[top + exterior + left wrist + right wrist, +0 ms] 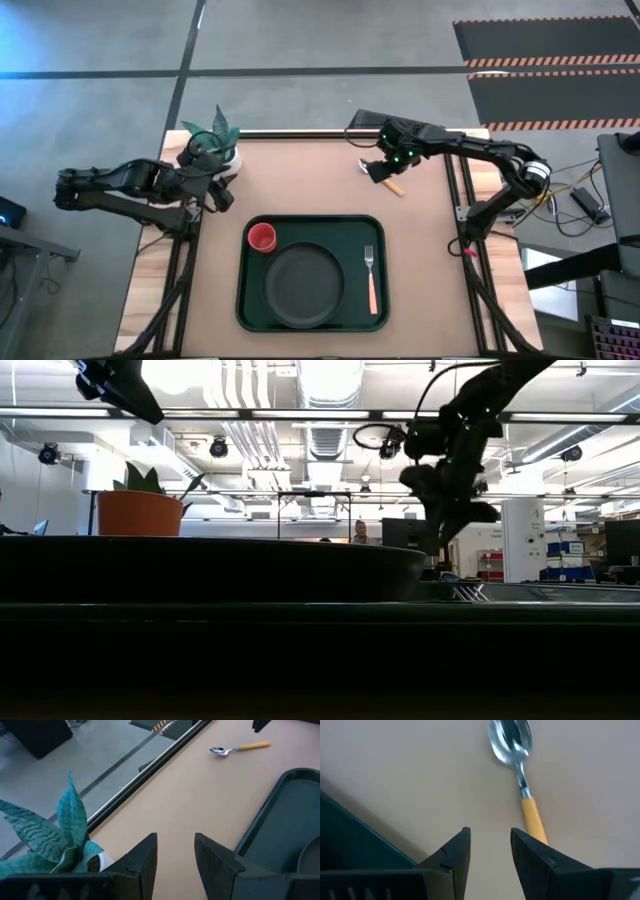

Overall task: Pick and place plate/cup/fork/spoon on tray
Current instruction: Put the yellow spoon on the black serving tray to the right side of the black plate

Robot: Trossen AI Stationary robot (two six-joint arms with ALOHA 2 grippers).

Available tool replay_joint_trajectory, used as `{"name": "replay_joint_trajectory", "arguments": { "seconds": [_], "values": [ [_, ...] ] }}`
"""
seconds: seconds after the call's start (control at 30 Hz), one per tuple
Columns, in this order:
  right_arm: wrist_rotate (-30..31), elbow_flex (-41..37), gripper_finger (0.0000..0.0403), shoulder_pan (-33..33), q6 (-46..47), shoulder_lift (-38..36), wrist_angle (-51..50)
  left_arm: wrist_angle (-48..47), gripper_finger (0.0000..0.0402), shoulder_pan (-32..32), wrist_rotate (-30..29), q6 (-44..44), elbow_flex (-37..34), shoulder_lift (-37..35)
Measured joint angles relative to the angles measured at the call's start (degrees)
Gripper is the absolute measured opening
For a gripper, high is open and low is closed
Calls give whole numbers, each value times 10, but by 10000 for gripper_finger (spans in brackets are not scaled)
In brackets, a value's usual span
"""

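We see the desk (300, 180), a tan surface with both arms reaching in from its sides. The biggest thing on it is the dark green tray (311, 225), lying near the front edge in the middle. The dark plate (303, 284) rests inside the tray, filling its centre. The small red cup (262, 237) stands in the tray's back left corner, just beside the plate's rim. The fork (371, 275) lies along the tray's right side, tines toward the back and orange handle toward the front, beside the plate.

At the back left corner of the desk we see a potted plant (214, 140) with green leaves. The left gripper (222, 190) waits next to it, its fingers (145, 862) parted with bare desk between them, holding nothing.

The spoon (383, 177) lies on the desk behind the tray and well apart from it, toward the back right. The right gripper (383, 164) hangs right over it; its fingers (455, 852) stand apart, empty, with the spoon's orange handle beside one finger and the silver bowl lying beyond.
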Motion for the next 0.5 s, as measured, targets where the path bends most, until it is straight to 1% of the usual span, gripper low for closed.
{"name": "replay_joint_trajectory", "arguments": {
  "seconds": [0.17,0.3,0.5],
  "values": [
    [1,-29,149,0,0,0,0,0,112,0,0,0,0,2],
    [15,-48,161,0,0,0,1,0,112,0,0,0,0,6],
    [20,-75,169,0,-3,0,6,1,112,0,0,-14,0,8]
  ]
}}
